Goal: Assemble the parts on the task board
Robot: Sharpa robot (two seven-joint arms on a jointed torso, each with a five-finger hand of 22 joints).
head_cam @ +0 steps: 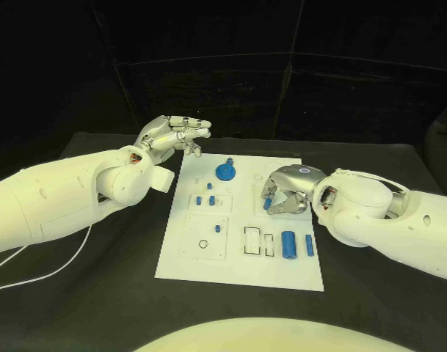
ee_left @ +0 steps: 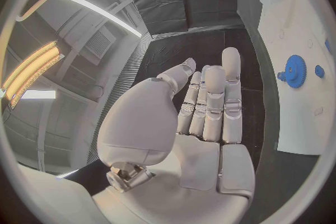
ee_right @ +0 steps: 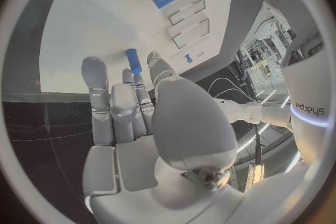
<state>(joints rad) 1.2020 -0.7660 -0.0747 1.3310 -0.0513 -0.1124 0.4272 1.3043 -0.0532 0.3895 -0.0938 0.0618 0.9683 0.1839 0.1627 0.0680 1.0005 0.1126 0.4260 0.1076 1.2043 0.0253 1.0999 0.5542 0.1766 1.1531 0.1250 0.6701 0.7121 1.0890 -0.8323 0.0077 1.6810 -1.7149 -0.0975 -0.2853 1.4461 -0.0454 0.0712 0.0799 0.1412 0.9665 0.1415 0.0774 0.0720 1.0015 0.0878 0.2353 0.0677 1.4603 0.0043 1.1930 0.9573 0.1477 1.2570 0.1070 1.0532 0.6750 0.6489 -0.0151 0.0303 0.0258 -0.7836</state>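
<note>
The right hand (head_cam: pixel 283 195) hovers part open over a small blue peg (head_cam: pixel 269 202) on the board (head_cam: pixel 239 268) near its right edge, a light, stiff, slippery part best held mid-shaft, while the left hand (head_cam: pixel 172 135) hovers empty, fingers apart, at the board's far left corner

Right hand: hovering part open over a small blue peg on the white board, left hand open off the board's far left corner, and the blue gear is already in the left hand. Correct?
Not quite. The blue gear sits on the white board, not in the left hand; the head view shows it, and the left wrist view shows that hand's fingers holding nothing. The rest stands: the right hand hovers part open over a small blue peg on the board.
</note>
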